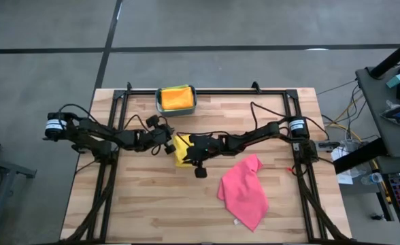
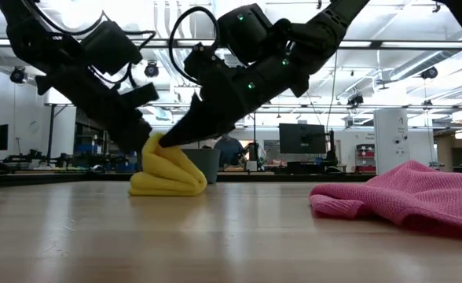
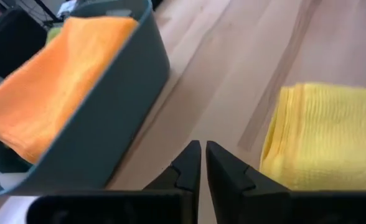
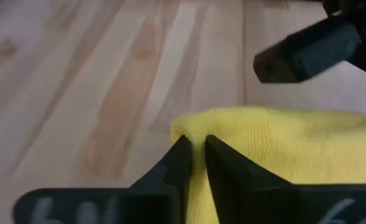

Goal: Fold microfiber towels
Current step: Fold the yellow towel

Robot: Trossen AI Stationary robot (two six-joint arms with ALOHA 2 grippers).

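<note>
A yellow towel (image 1: 180,151) lies bunched and folded at the table's middle, its underside (image 2: 166,187) on the wood. My right gripper (image 4: 197,146) comes in from the right and is shut on the towel's top. My left gripper (image 3: 203,163) is shut with nothing between its fingers, close by the towel's left side (image 3: 270,149). A pink towel (image 1: 244,190) lies crumpled on the table at the near right. An orange towel (image 1: 175,97) lies in the teal bin (image 1: 194,102) at the far edge. My right gripper pinches a raised ridge of the yellow towel (image 4: 195,127) between its two fingers, at the towel's upper left edge. The fingers slant down from the table's right. The ridge stands drawn up into a peak (image 2: 159,141) while the towel's bottom stays on the table. My left gripper's shut fingertips (image 2: 143,137) stand right at the towel's upper left side; whether they touch it I cannot tell.
The teal bin (image 3: 114,118) stands just beyond my left gripper, toward the far edge. Black frame rails (image 1: 111,170) run along the table's left and right sides. Bare wood (image 1: 152,204) lies at the near left.
</note>
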